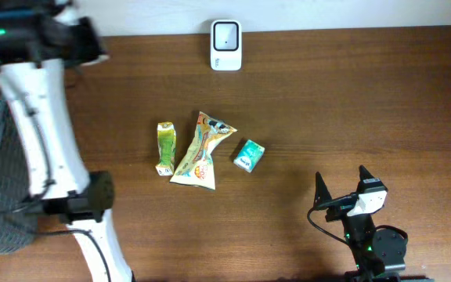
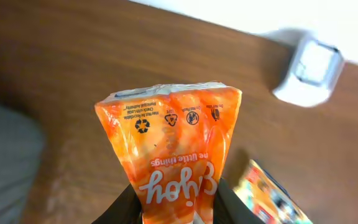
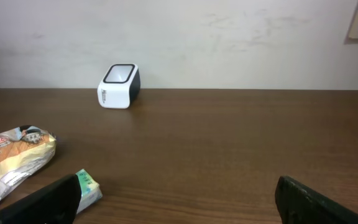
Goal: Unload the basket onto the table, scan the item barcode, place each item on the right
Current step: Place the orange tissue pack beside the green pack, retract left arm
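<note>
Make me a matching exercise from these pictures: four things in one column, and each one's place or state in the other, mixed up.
1 orange pouch
2 scanner
3 teal pack
4 right gripper

A open, holding nothing
B held in the left gripper
C at the table's far edge
D lying beside the snack bag

Pairs: 1-B, 2-C, 3-D, 4-A

In the left wrist view the orange packet (image 2: 169, 143) runs off the bottom edge, the left gripper (image 2: 178, 210) shows only as dark slivers beside it, and the scanner (image 2: 309, 71) is a pale blur. In the right wrist view the snack bag (image 3: 11, 157) is clipped at the left edge.
</note>
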Robot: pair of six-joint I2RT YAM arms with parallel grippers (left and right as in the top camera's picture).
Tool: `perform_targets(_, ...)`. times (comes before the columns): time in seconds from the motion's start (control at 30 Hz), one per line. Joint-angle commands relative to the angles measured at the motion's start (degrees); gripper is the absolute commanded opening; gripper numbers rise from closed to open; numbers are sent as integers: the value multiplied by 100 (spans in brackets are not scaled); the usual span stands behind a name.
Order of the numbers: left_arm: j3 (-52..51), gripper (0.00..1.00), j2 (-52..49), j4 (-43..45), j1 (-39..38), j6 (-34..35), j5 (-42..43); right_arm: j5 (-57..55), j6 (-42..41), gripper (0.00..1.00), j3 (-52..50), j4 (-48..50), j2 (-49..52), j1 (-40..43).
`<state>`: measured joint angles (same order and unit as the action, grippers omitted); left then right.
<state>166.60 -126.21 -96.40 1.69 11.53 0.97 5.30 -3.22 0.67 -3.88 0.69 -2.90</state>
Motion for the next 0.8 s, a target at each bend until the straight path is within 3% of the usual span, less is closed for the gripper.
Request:
perform_targets(0.0, -579, 29, -42, 96, -1104, -101, 13, 28, -26, 99, -35, -17, -33, -48)
perform_targets(0.27, -3921, 32, -42, 2011, -3521, -286, 595, 28, -26, 99, -35, -17, -33, -48)
perform_targets(0.5, -5884, 40, -42, 3781, -4636, -286, 590, 28, -26, 99, -35, -17, -33, -48)
perform_targets(0.6, -6061, 60, -42, 4015, -4745, -284, 592, 28, -26, 99, -35, -17, -33, -48)
perform_targets(0.67, -6061, 92, -42, 4026, -4741, -286, 581, 28, -28, 99, -35, -20, -33, -48)
perform_targets(0.7, -6061, 99, -42, 4033, -4704, -289, 511, 28, -26, 99, -35, -20, -33, -48)
perform_targets(0.77, -5984, 99, -13, 4017, -4529, -291, 256, 28, -26, 99, -35, -20, -33, -48)
